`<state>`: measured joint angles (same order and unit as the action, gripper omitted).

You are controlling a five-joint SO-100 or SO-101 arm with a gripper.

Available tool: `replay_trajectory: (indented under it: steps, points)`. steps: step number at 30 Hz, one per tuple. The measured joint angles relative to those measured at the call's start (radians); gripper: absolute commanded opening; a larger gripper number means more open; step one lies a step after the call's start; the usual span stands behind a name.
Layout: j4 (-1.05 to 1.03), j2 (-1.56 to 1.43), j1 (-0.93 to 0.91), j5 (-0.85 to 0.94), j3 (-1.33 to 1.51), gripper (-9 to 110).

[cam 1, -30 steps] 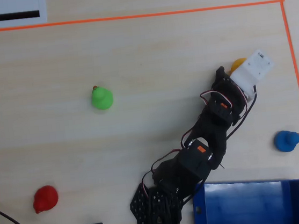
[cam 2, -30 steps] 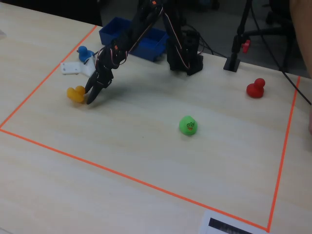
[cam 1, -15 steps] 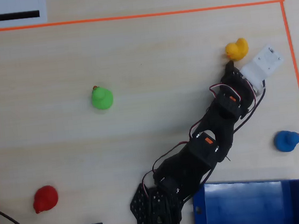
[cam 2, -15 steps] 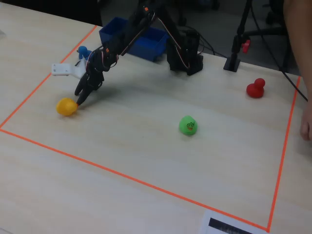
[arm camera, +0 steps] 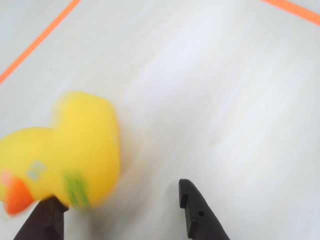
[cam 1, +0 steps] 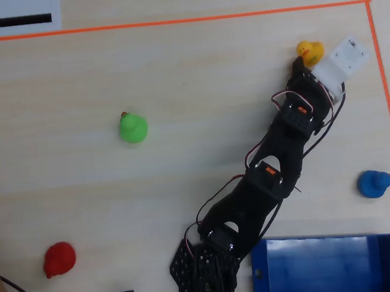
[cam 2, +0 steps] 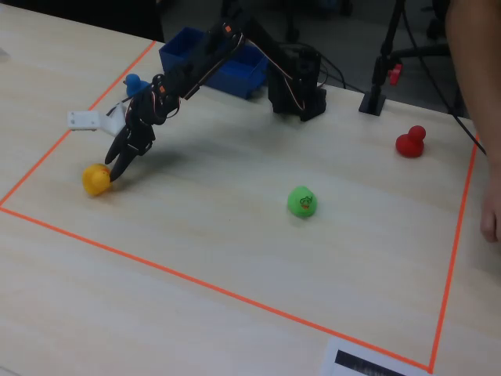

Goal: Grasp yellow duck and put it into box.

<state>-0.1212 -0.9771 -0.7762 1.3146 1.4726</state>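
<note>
The yellow duck [cam 1: 310,51] sits on the table near the far right corner of the taped area. It also shows in the fixed view [cam 2: 95,179]. In the wrist view the duck [arm camera: 65,150] is blurred and large at the left, over the left fingertip [arm camera: 47,220]. The gap toward the right fingertip [arm camera: 196,212] is empty. My gripper [arm camera: 120,212] is open and low beside the duck, touching or nearly touching it [cam 1: 299,67] [cam 2: 117,168]. The blue box [cam 1: 322,272] stands by the arm's base and is empty in the overhead view; it also shows in the fixed view [cam 2: 235,77].
A green duck [cam 1: 133,128] sits mid-table, a red duck [cam 1: 58,259] near the front left, and a blue duck [cam 1: 374,184] at the right near the box. Orange tape [cam 1: 167,22] borders the work area. A person's hand [cam 2: 491,219] is at the right edge of the fixed view.
</note>
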Motion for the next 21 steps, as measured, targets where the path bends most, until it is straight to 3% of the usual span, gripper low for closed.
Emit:
replay_trajectory:
  steps: [7, 9, 10, 17, 21]
  points:
    - [0.000, 0.072, 0.021, 0.000, -0.080, 30]
    - [-0.002, 0.101, 0.023, -0.006, -0.118, 16]
    - [-0.008, 0.118, 0.023, -0.006, -0.141, 0]
    - [-0.060, 0.153, 0.023, -0.005, -0.242, 0]
    - [-0.249, 0.135, -0.006, -0.057, -0.324, 0]
